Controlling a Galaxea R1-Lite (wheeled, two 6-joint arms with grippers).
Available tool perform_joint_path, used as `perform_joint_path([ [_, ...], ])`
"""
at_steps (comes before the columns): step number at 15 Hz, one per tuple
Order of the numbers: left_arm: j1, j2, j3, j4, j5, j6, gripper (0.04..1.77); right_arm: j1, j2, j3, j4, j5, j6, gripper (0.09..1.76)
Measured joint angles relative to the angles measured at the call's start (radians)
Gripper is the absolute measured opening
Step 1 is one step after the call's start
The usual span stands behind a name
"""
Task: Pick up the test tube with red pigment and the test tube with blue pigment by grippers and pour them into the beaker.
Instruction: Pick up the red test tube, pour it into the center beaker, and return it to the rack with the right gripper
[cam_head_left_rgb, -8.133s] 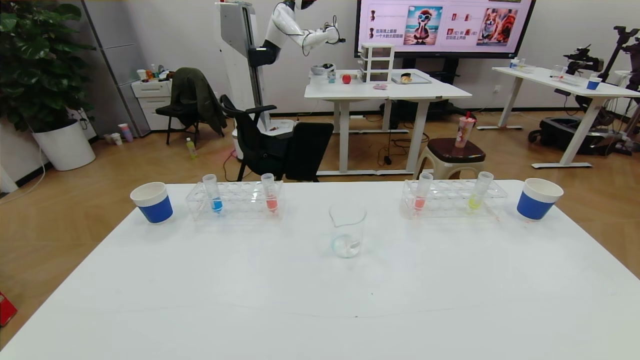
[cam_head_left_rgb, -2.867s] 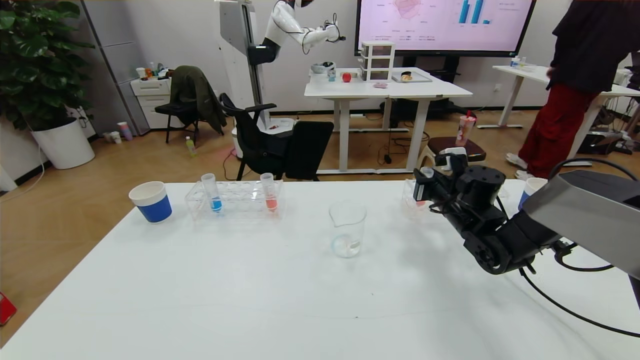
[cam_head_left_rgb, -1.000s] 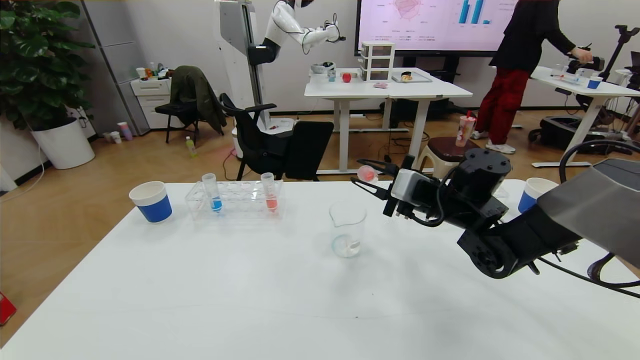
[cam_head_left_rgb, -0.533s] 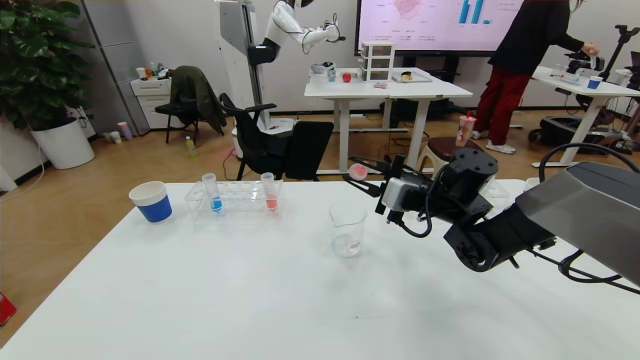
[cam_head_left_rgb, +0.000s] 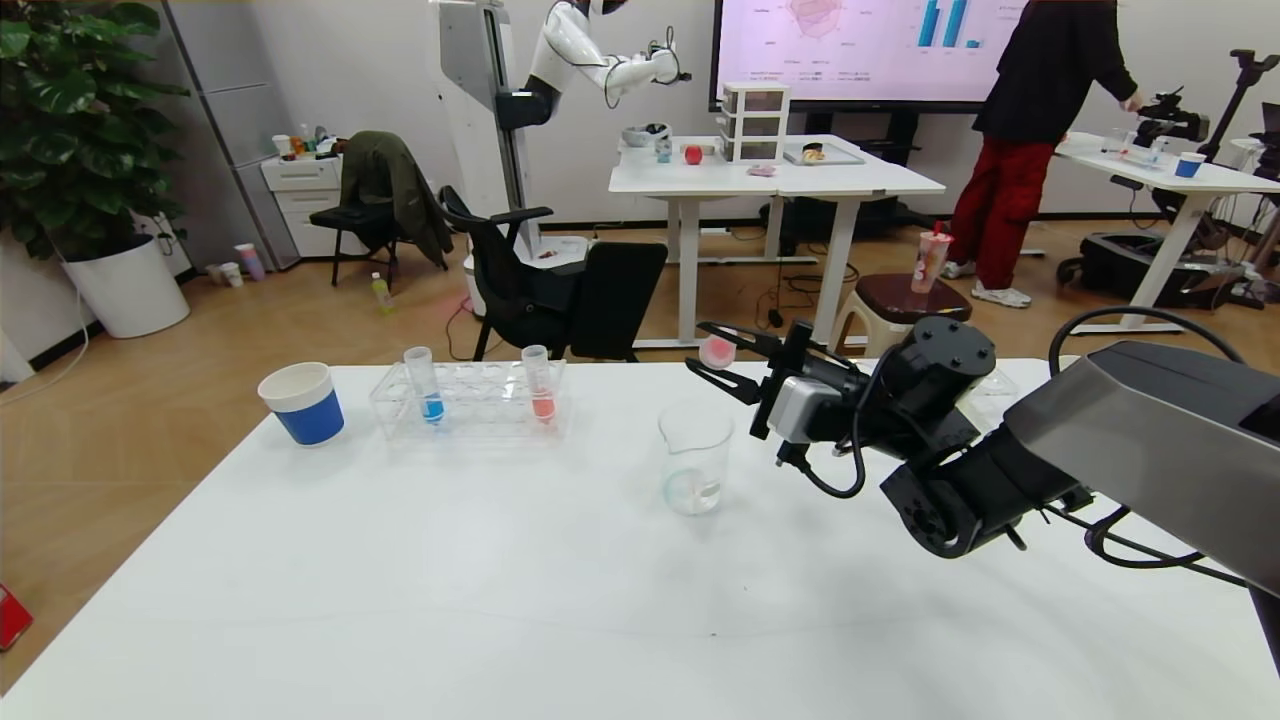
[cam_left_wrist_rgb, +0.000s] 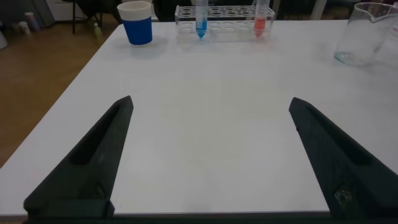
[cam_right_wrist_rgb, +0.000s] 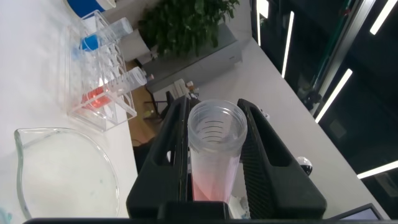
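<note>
Change noted: over the last second our right claw (cam_head_left_rgb: 722, 366), clamped tight on the test tube with red pigment (cam_head_left_rgb: 717, 350), has carried it leftward and tipped it to lie nearly level. Its mouth now sits just above and beside the beaker (cam_head_left_rgb: 695, 459). We judge the pour imminent, not yet begun: the pink liquid is still inside the tube.

Left claw (cam_left_wrist_rgb: 208, 155): fingers spread wide, holding nothing, parked low over the near bench (cam_head_left_rgb: 500, 600).

Count, on the bench:
- Beakers: one, clear, at centre.
- Racks: the left rack (cam_head_left_rgb: 470, 402) in full view; the right rack (cam_head_left_rgb: 985, 385) mostly hidden behind the arm.
- Tubes seen: three. The test tube with blue pigment (cam_head_left_rgb: 425, 384) and a coral-red tube (cam_head_left_rgb: 539, 384) stand upright in the left rack; the third is in our grip.
- Paper cups: one blue-and-white cup (cam_head_left_rgb: 301, 402) at far left.

Blue tube untouched; that half of the task remains.
</note>
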Motion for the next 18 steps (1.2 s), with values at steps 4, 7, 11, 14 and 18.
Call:
perform_joint_path([
  [4,0.000,0.000,0.000,0.000,0.000,0.000,1.75,0.011,0.019,-0.017,-0.001,0.007,-0.050,0.52],
  [7,0.000,0.000,0.000,0.000,0.000,0.000,1.75,0.000,0.039,-0.028,-0.001,0.038,-0.116,0.52],
  [11,0.000,0.000,0.000,0.000,0.000,0.000,1.75,0.001,0.078,-0.056,0.003,0.043,-0.185,0.52],
  [14,0.000,0.000,0.000,0.000,0.000,0.000,1.75,-0.003,0.094,-0.081,0.018,0.043,-0.231,0.52],
  [18,0.000,0.000,0.000,0.000,0.000,0.000,1.75,-0.012,0.107,-0.159,0.106,0.043,-0.340,0.52],
])
